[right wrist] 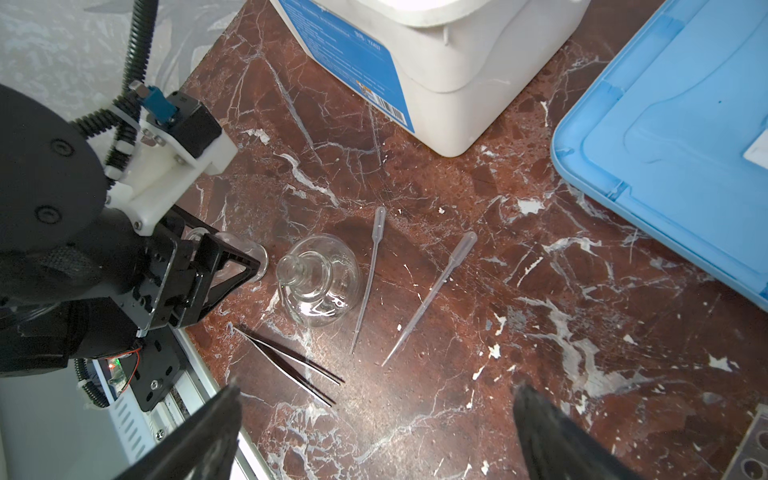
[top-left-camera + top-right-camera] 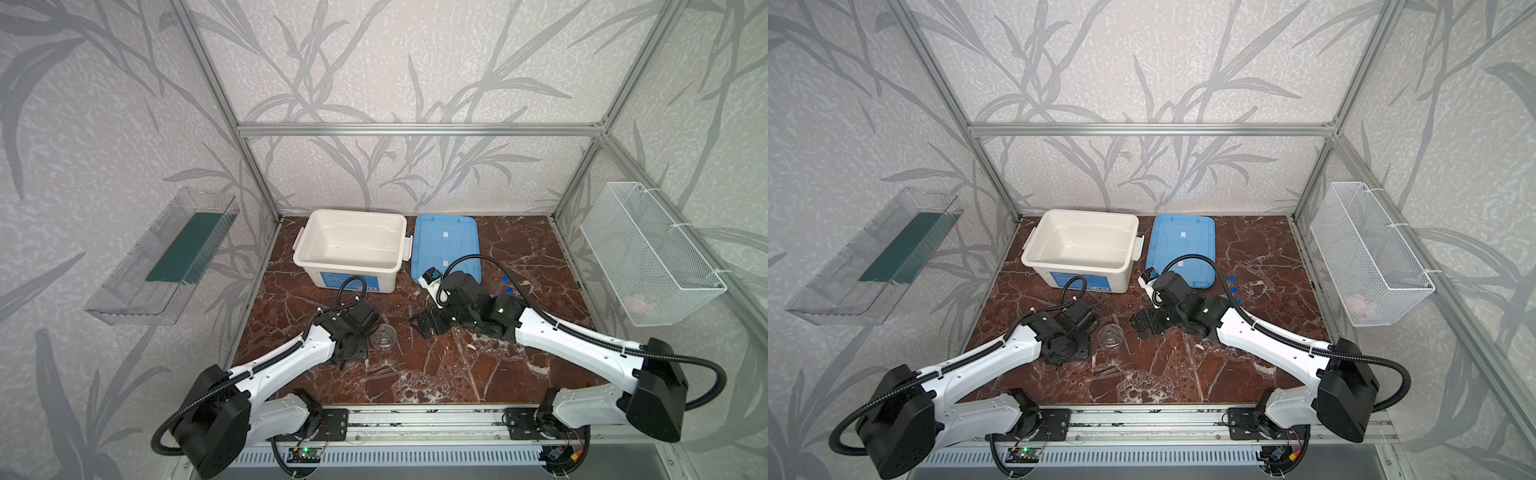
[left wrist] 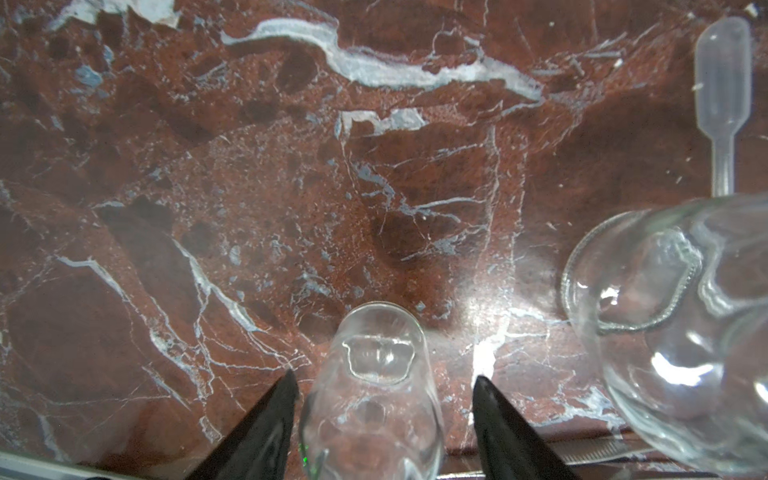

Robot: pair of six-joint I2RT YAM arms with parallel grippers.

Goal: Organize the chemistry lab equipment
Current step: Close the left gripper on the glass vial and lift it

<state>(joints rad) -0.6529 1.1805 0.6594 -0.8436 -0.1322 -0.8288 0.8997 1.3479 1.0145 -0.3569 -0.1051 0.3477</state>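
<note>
Left gripper (image 3: pixel 384 378) is part open. Its fingertips straddle the small glass (image 3: pixel 378 361): one looks to be touching the wall, the other stands clear, so there is no firm grip. The glass's long axis runs along the fingers. It looks upright, but I can't be sure. In both top views it is hidden under the left gripper, centre-left of the frame and below the white tub (image 2: pixel 353 274).

The flask (image 2: pixel 383 336) stands upright just beside the left gripper, toward frame centre, and is not held. The left arm is clearly nearer to both glasses.

Right gripper (image 1: pixel 378 388) is wide open and empty, hovering over bare table near frame centre. Judged next move: close on the small glass and lift straight up, keeping clear of the flask.

Counts:
- Glass vessels: 2, the small glass and the flask.
- Droppers: 2 (image 1: pixel 370 274) (image 1: pixel 432 291), lying near the flask, roughly parallel.
- Tweezers: 1 (image 1: pixel 291 361).
- Capped tubes (image 2: pixel 1234 288): 3 blue caps show right of centre, partly behind the right arm.
- Rack (image 1: pixel 758 449): 1, only a corner visible.
- Tub: 1.
- Blue lid (image 2: pixel 446 245): 1, right of the tub.
</note>
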